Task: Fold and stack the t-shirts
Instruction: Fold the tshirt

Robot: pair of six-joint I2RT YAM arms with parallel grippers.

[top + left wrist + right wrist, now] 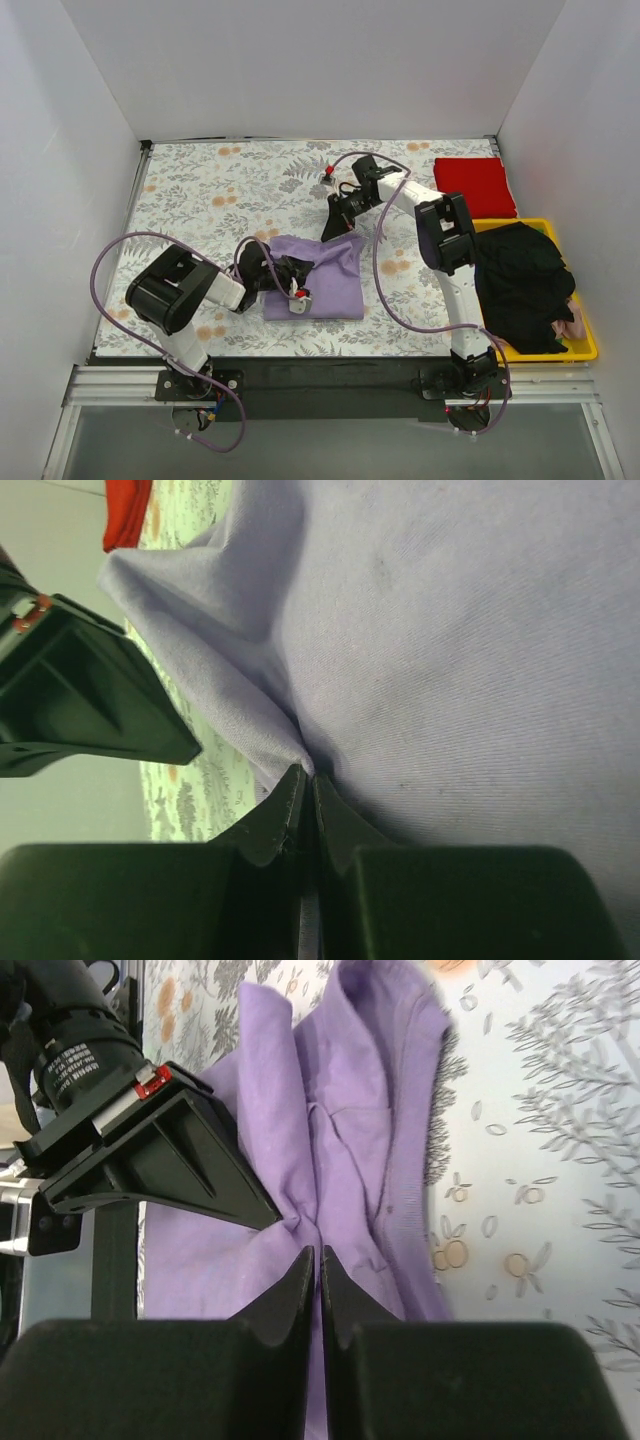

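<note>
The lavender-purple t-shirt (330, 285) lies partly folded at the middle of the table. My left gripper (303, 266) is shut on a pinch of its cloth (420, 630) at the shirt's left upper part. My right gripper (332, 232) is shut on the same shirt (350, 1110) at its far edge, close to the left one. Each wrist view shows the other gripper's black fingers (90, 695) (160, 1160) just beside its own. The bright red t-shirt (474, 186) lies folded flat at the back right; a corner of it also shows in the left wrist view (125, 510).
A grey-and-orange floral cloth (220, 190) covers the table. A yellow tray (588, 345) at the right edge holds a heap of black cloth (520, 285) with some pink showing. White walls close in the left, back and right sides.
</note>
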